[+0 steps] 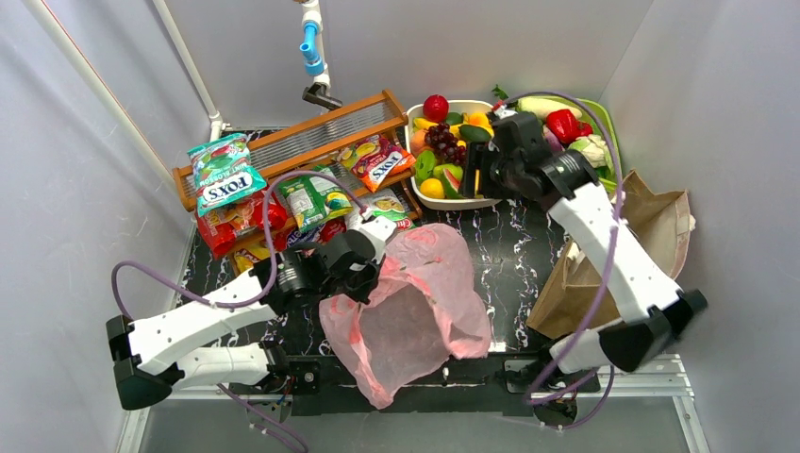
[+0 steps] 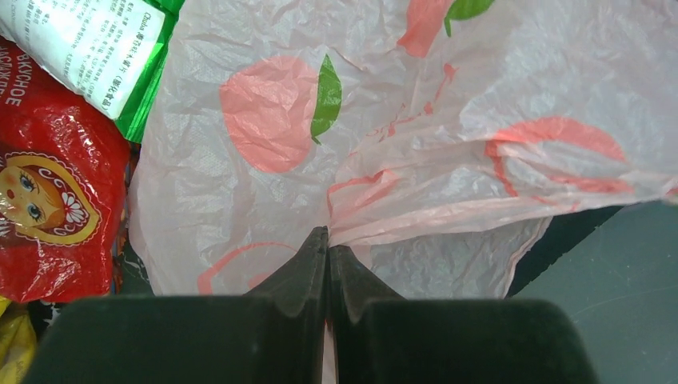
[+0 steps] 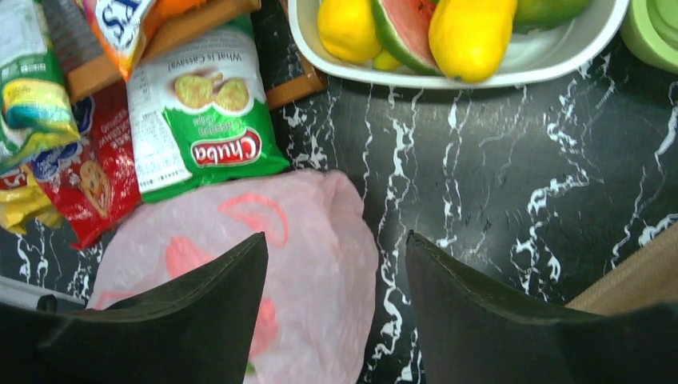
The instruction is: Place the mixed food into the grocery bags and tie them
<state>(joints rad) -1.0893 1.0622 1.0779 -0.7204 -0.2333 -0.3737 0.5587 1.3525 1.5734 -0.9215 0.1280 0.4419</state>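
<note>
Marbled tabletop [image 1: 509, 245]: snack packets [image 1: 316, 198] against pink bag [image 1: 415, 311], basket [image 3: 552, 56] beyond

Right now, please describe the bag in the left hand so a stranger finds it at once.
On the black marbled table, look at the middle of the near edge. A thin pink plastic bag lies there, pinched by the left hand. Unlike the brown paper bag at the right, it is translucent with red prints.

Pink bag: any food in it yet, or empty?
Empty, it seems: the translucent pink bag hangs slack, nothing coloured showing through; left pincer is shut on it.
</note>
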